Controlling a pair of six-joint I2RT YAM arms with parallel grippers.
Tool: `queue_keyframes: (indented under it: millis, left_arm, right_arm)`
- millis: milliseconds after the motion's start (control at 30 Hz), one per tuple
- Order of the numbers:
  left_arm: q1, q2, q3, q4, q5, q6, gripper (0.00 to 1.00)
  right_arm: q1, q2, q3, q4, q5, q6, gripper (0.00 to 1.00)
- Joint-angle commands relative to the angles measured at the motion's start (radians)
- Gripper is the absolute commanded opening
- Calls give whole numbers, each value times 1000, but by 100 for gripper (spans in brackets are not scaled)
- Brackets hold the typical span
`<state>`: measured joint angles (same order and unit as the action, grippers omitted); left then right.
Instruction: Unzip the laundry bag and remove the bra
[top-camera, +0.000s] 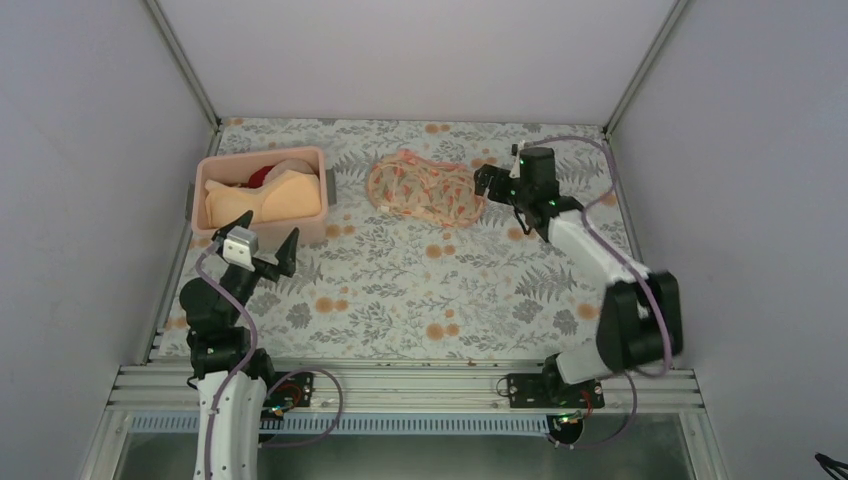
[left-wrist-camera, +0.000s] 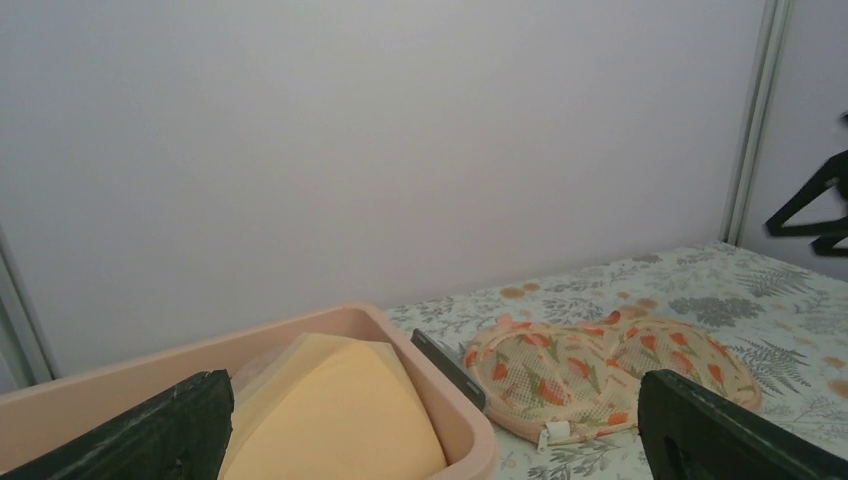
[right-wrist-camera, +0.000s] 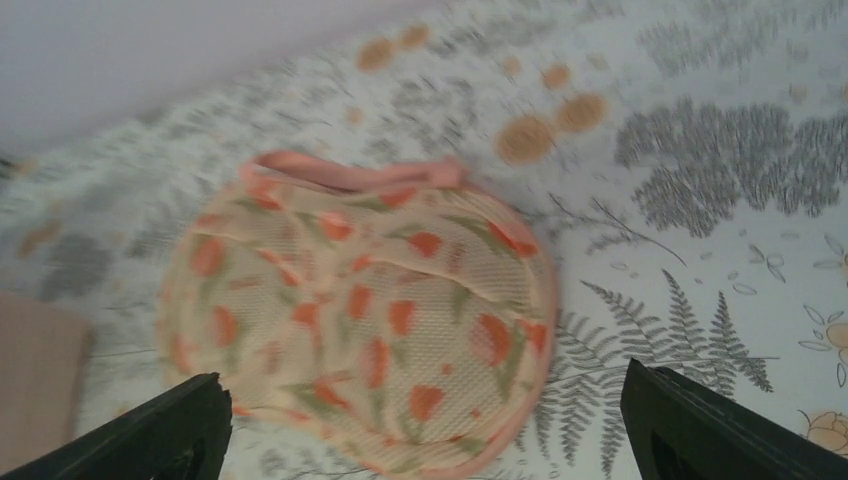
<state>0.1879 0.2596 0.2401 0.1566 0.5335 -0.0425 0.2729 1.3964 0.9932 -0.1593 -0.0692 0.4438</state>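
Overhead view, near edge: two arm bases on the rail.

The left gripper (top-camera: 266, 238) hangs above the floral-printed table cover (top-camera: 420, 290), just nearer than the rigid pink plastic bin (top-camera: 262, 158). Its fingers are spread wide and hold nothing. The left wrist view confirms this, with both black fingers (left-wrist-camera: 150, 430) at the frame's lower corners and well apart.

Bin, count one, far left. The overhead view shows a grey handle at each end. It holds one peach moulded bra (top-camera: 265, 200) and, behind that, one red garment (top-camera: 260, 178). The left wrist view shows only the peach cup (left-wrist-camera: 340, 400), not the red item.

The peach-pink mesh laundry bag with orange-red marks (top-camera: 425, 190), count one, lies flat on the table at far centre. It is just right of the bin and not touching it.
- The left wrist view shows a small white tab (left-wrist-camera: 555, 432) on the bag's near edge.
- The right wrist view shows a pink strip (right-wrist-camera: 350, 175) along the bag's far edge; that view is blurred.
- The bag's contents cannot be made out through the mesh in any view.

The right gripper (top-camera: 484, 187) is just beside the bag's right end. Its fingers (right-wrist-camera: 150, 430) are spread wide, and the bag lies between them in the right wrist view; they do not touch it.
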Motion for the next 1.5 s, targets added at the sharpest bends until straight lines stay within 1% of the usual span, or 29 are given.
queue_keyframes:
  millis: [0, 67, 200, 333, 400, 433, 567, 633, 667, 833, 1000, 1100, 1200, 1267, 1300, 1367, 1467]
  left_arm:
    - [0, -4, -16, 51, 44, -17, 100]
    - [0, -17, -18, 51, 44, -16, 100]
    - [1, -35, -25, 58, 41, -15, 100]
    - [1, -29, -32, 73, 47, -27, 100]
    - [1, -22, -36, 78, 53, -31, 100]
    - [1, -20, -36, 79, 55, -31, 100]
    - [0, -20, -37, 78, 57, -24, 100]
    - [1, -20, -36, 79, 57, -23, 100]
    - [1, -20, -36, 80, 59, -25, 100]
    - [1, -26, -41, 91, 79, -30, 100]
    - [1, -18, -43, 104, 103, -32, 100]
    - [1, -14, -37, 107, 153, -24, 100]
    - [-11, 15, -12, 113, 253, 0, 100]
    - [-52, 59, 38, 56, 282, 59, 100]
    - [-82, 99, 75, 5, 282, 117, 100]
    - [-162, 172, 195, -122, 291, 224, 100]
    - [-298, 310, 359, -339, 310, 418, 100]
  right_arm:
    - [-53, 234, 134, -91, -61, 1, 100]
    - [-56, 349, 197, -95, -126, -17, 100]
    - [-55, 531, 316, -109, -275, -57, 100]
    - [-54, 655, 407, -133, -278, -71, 96]
    - [-54, 690, 446, -149, -274, -83, 90]
    - [-55, 703, 472, -159, -274, -89, 84]
    - [-55, 727, 518, -199, -289, -140, 31]
    - [-55, 708, 527, -208, -304, -179, 10]
    - [-55, 691, 529, -211, -314, -203, 4]
    - [-53, 571, 522, -237, -399, -337, 4]
    - [-49, 429, 497, -273, -448, -440, 4]
    - [-48, 391, 501, -312, -484, -470, 4]
    - [-41, 359, 503, -332, -545, -480, 4]
    - [-24, 331, 505, -340, -578, -503, 3]
    - [-11, 313, 507, -349, -573, -517, 3]
    - [12, 292, 515, -365, -563, -540, 3]
    - [13, 291, 550, -393, -566, -437, 3]
